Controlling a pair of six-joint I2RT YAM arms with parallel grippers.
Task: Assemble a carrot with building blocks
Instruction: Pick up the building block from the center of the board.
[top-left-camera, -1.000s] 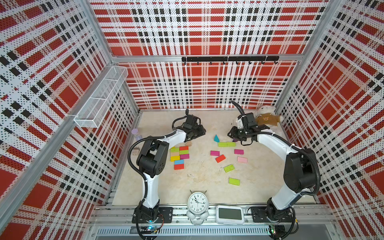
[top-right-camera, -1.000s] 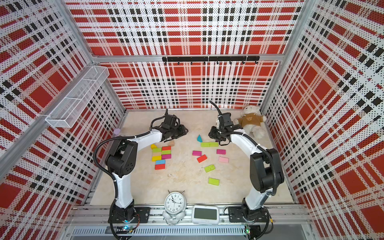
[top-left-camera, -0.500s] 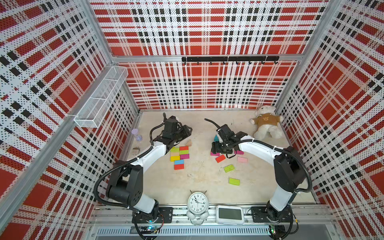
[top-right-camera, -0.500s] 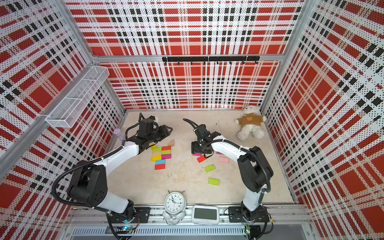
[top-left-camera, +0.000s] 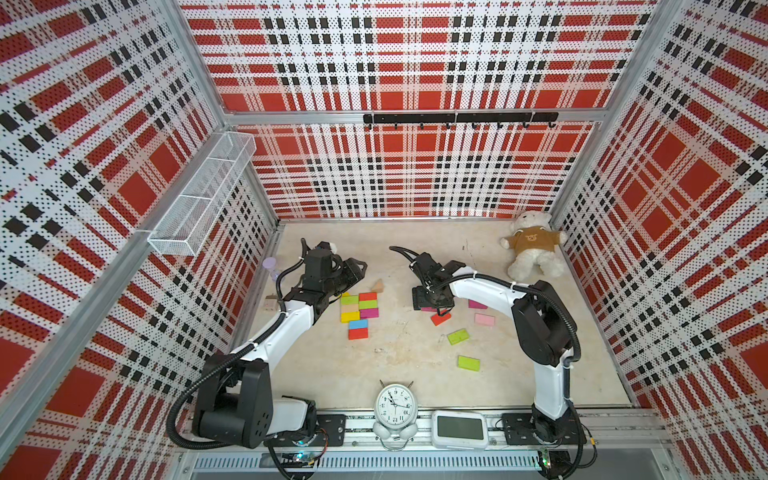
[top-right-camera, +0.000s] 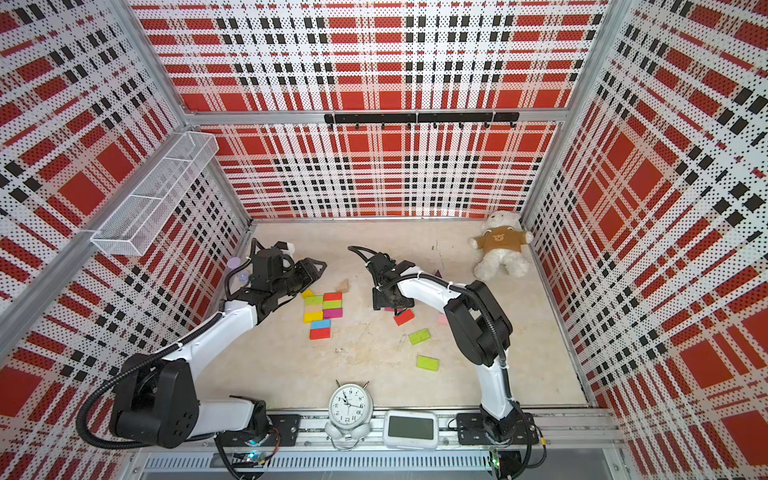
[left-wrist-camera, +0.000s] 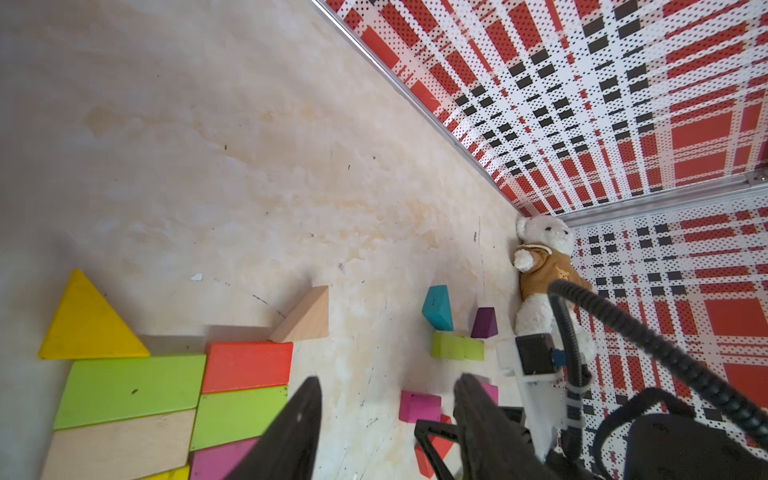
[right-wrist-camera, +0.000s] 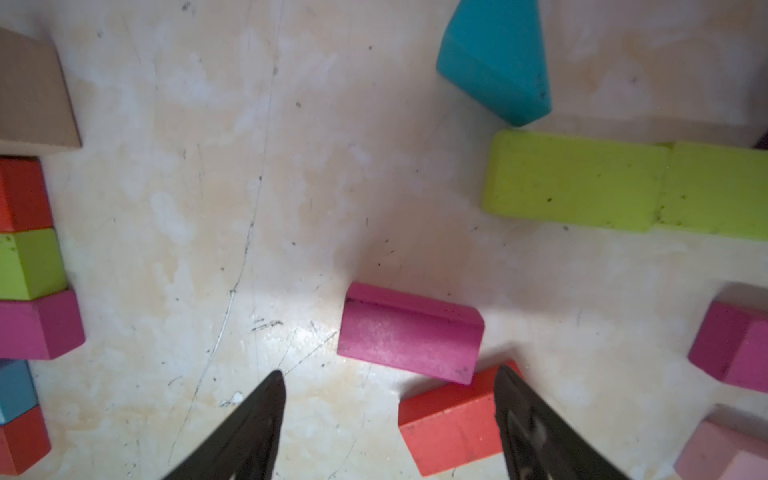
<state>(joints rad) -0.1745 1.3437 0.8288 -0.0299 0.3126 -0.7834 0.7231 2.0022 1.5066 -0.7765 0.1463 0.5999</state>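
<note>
The right pincer (right-wrist-camera: 388, 371) has swung back from the far side by the teddy bear (top-left-camera: 532, 249) and spread wide. It is empty and now hovers over the loose magenta block (right-wrist-camera: 409, 332), probably the next piece. The left pincer (left-wrist-camera: 388, 378), also released, has drawn back beside the assembled cluster (top-left-camera: 359, 309). A red block (right-wrist-camera: 449, 428) touches the magenta one's corner, close by one finger. Bare worktop (top-left-camera: 399, 316) lies open between them and the cluster.
</note>
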